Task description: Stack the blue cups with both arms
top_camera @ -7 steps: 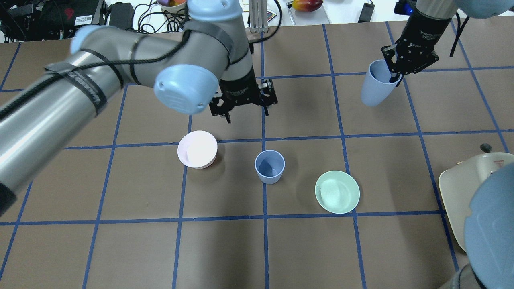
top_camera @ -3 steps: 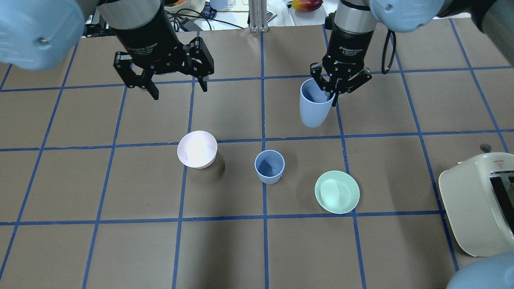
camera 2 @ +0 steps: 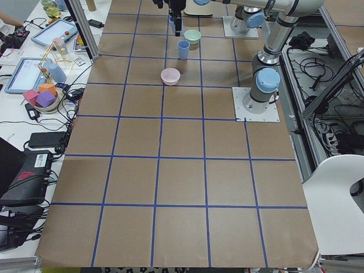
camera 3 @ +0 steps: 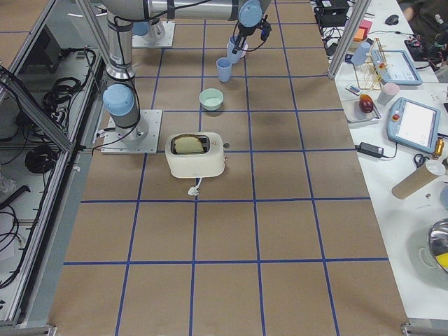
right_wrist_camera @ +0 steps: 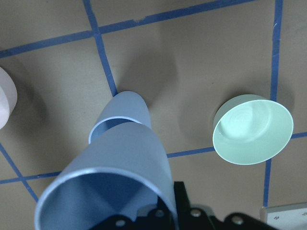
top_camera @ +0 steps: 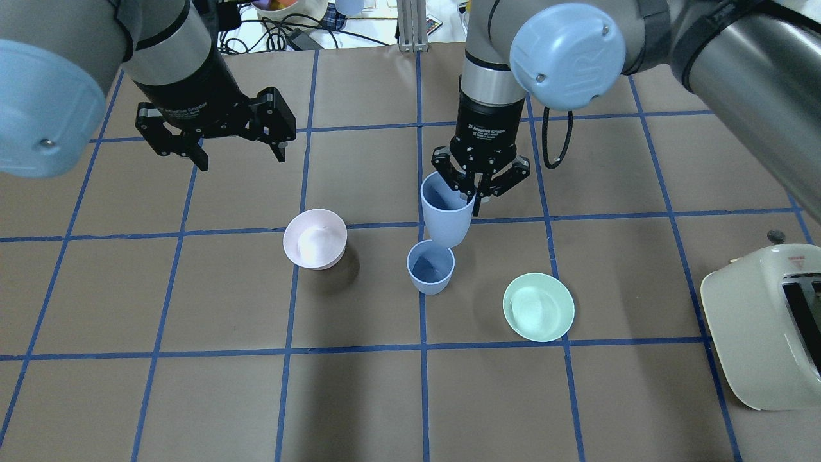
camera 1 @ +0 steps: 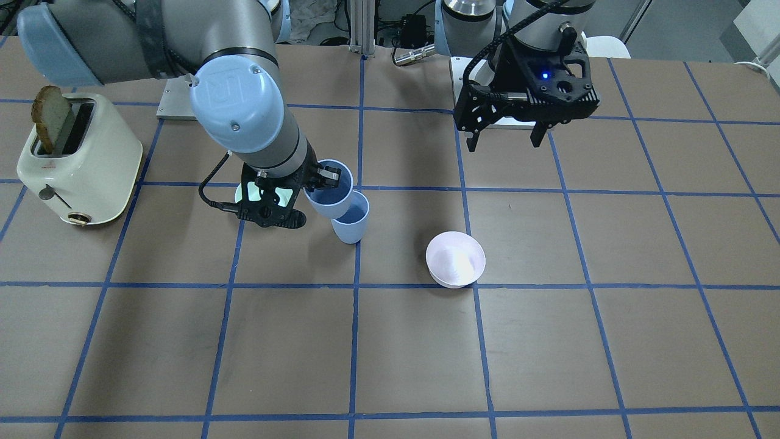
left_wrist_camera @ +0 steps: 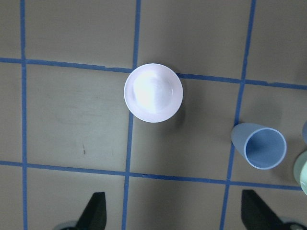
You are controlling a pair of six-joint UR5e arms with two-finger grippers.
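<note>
One blue cup (top_camera: 430, 266) stands upright at the table's middle; it also shows in the front view (camera 1: 351, 224) and the left wrist view (left_wrist_camera: 261, 147). My right gripper (top_camera: 478, 191) is shut on the rim of the second blue cup (top_camera: 447, 215), one finger inside it. That cup hangs tilted, just above and behind the standing cup, base near its rim (right_wrist_camera: 115, 182). The standing cup's mouth shows below it (right_wrist_camera: 122, 117). My left gripper (top_camera: 241, 157) is open and empty, raised over the table's far left, behind the pink bowl.
A pale pink bowl (top_camera: 314, 239) sits left of the standing cup. A mint-green bowl (top_camera: 538, 307) sits to its right. A cream toaster (top_camera: 763, 327) with a slice of toast (camera 1: 52, 122) stands at the right edge.
My right gripper has carried its blue cup leftward and nearer, from the far right to just behind the standing cup. My left arm has swung away to the far left, still open.
</note>
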